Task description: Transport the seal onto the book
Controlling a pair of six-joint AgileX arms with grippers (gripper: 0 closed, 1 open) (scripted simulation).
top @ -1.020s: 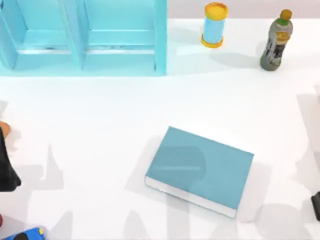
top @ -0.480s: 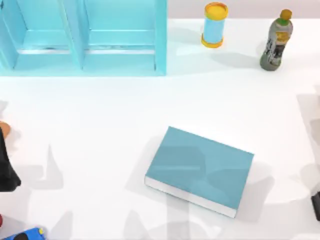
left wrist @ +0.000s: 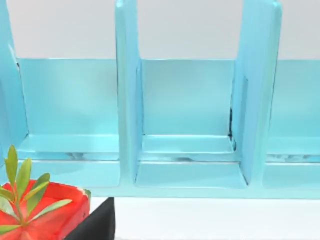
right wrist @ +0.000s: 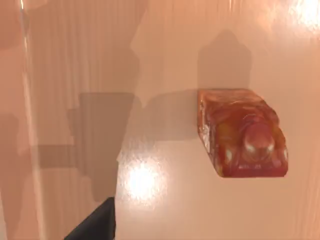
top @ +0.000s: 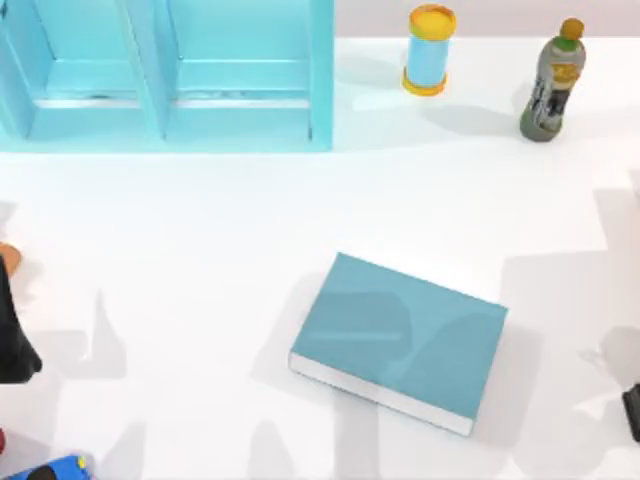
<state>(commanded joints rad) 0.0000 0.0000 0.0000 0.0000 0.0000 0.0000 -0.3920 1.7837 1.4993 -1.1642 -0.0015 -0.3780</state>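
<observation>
The book (top: 402, 340) is showing a plain teal-blue cover with white page edges, lying on the white table (top: 200, 260). Behind the book, the shelf unit (top: 165, 75) is glowing light blue. Right of it, a blue cylinder (top: 429, 50) is wearing a yellow cap, and a grey bottle (top: 551, 85) is carrying a green-yellow top. The seal (right wrist: 242, 132) is gleaming mottled red-orange.

Quick count: one book (top: 400, 342), one shelf unit (top: 165, 75), one yellow-capped blue cylinder (top: 429, 51), one bottle (top: 551, 84), one seal (right wrist: 242, 132), one red potted plant (left wrist: 37, 212).
</observation>
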